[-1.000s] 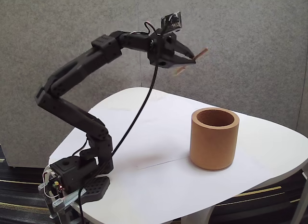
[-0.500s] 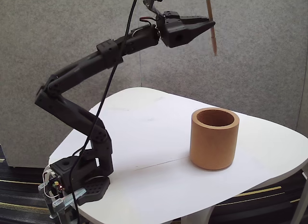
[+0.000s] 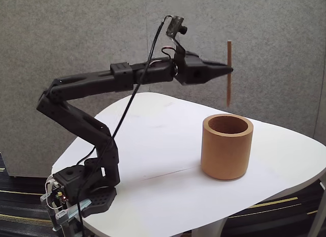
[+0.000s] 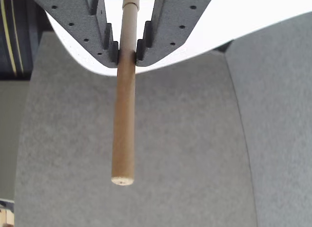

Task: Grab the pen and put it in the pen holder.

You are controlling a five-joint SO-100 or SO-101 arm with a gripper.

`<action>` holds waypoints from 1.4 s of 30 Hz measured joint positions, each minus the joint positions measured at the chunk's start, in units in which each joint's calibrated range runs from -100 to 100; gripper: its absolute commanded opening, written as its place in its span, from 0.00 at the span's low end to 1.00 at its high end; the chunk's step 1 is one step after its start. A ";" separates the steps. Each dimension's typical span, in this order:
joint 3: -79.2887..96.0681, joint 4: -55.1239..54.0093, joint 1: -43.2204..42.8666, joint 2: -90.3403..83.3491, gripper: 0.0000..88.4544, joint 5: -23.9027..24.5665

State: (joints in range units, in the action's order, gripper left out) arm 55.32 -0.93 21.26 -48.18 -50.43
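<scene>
Pen (image 3: 228, 74) upright in fixed view, pinched mid-length in jaws of gripper (image 3: 229, 70), tip above pen holder (image 3: 227, 146) on white table (image 3: 168, 196); forearm stretched level. Wrist view: jaws clamp pen (image 4: 124, 124) on both sides, blunt end toward camera.

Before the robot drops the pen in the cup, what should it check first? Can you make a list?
1. Tool pinching the pen: ok, clamped between both fingers in the wrist view too.
2. Pen standing straight up and down: ok.
3. Pen holder upright, mouth open: ok.
4. Pen tip above the rim: ok, a clear gap shows.
5. Pen lined up exactly over the opening: cannot tell; it looks about centred in the fixed view, but depth is unclear.
</scene>
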 measured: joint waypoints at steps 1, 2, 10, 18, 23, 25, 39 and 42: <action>0.99 0.00 0.00 0.00 0.00 -0.15; 2.08 0.00 0.00 0.00 0.00 -0.15; 12.18 -0.08 0.44 0.00 0.00 -0.24; 21.93 -0.08 1.47 0.00 0.00 -0.24; 25.45 -0.17 1.69 -0.42 0.00 -0.29; 25.54 -0.17 1.84 -0.59 0.00 -0.34; 23.01 -0.17 2.06 -0.59 0.36 -0.15; 22.20 -0.17 1.98 -0.51 0.36 -0.15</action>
State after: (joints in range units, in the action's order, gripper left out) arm 77.53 -1.10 23.25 -48.69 -50.57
